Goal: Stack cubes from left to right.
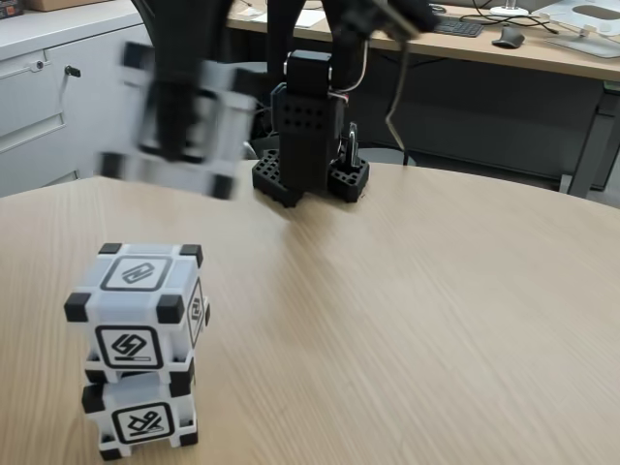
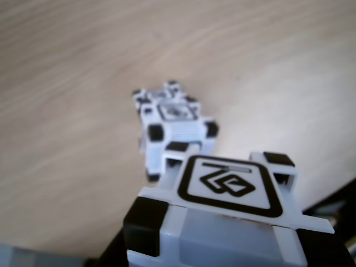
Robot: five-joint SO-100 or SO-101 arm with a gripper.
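Observation:
Two cubes stand stacked near the table's front left in the fixed view, the upper cube sitting slightly askew on the lower cube. A third cube, blurred by motion, hangs in the air above and behind the stack. My gripper is shut on it, with a black finger running down its front face. In the other view the held cube fills the foreground, and the stack lies on the table below and beyond it.
The arm's black base stands at the table's far edge. The round wooden table stretches to the right of the stack. A white cabinet and an office desk stand behind.

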